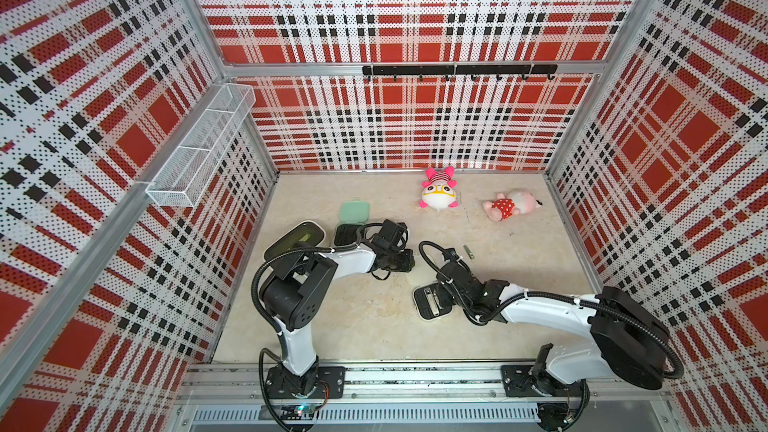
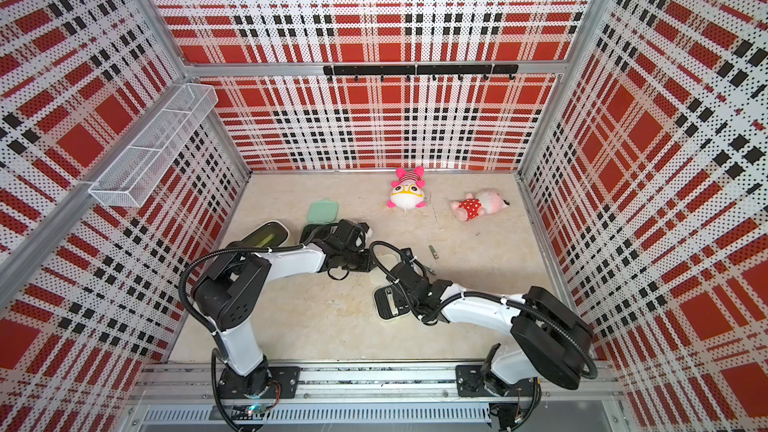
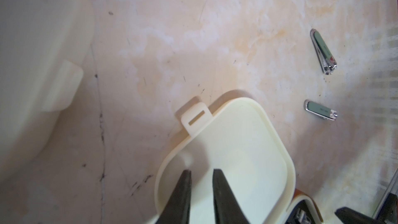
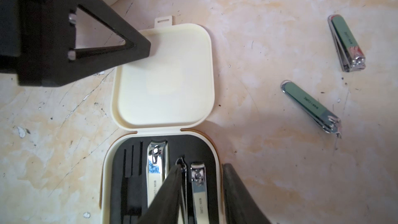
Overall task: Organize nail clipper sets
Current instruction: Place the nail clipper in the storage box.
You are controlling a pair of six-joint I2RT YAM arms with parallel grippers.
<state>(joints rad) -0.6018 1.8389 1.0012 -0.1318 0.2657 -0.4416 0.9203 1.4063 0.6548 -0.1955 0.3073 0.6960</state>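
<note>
Seeing my right gripper (image 4: 202,165) parted, gripping nothing, astride the small clipper (image 4: 199,190) seated in the cream case (image 4: 107,169). My left gripper (image 3: 202,171) is barely open and empty, its tips on the lid (image 3: 237,147).

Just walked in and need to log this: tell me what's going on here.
The left gripper rests its tip on the lid of the open cream case, while the right gripper, jaws open, hovers over its black tray, where two silver clippers sit in slots. Two green clippers lie loose on the table beside it.
</note>
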